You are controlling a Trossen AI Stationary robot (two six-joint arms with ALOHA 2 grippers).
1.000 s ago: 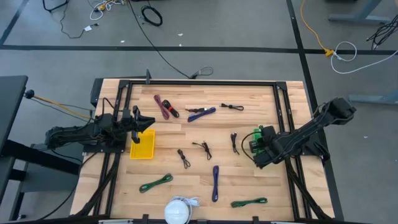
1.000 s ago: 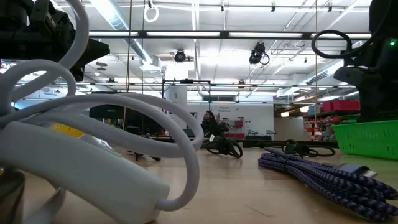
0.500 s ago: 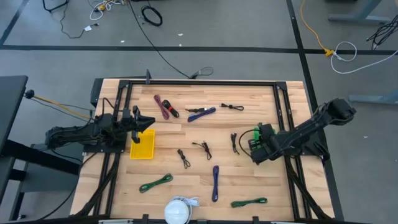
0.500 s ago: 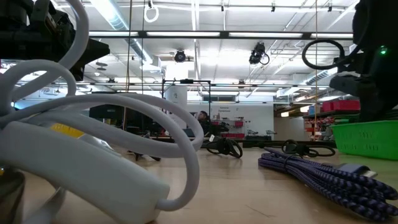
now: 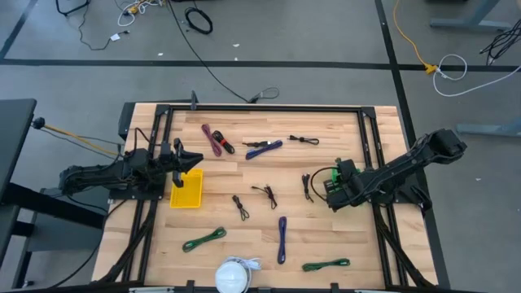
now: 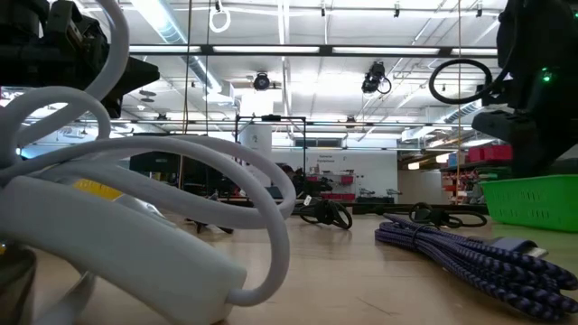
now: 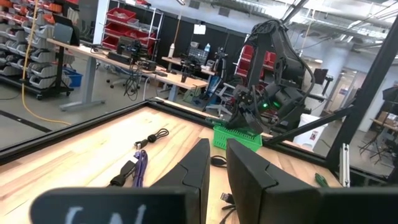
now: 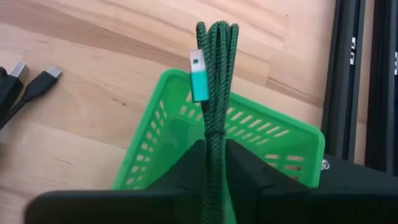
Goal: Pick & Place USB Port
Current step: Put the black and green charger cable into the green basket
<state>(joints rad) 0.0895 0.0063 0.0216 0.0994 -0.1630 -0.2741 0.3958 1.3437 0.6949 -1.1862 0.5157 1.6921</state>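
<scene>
Wooden slats of your table point(image 5: 244, 236) carry scattered cable bundles, with a white cable point(image 6: 135, 226) coiled nearest the low camera. Farther back, your right gripper point(image 8: 211, 163) is clamped on a green USB cable point(image 8: 212, 74), holding it upright above the green basket point(image 8: 273, 146). Across the table, your left gripper point(image 7: 214, 171) waits over the yellow bin point(image 5: 186, 190), fingers nearly together, holding nothing.
</scene>
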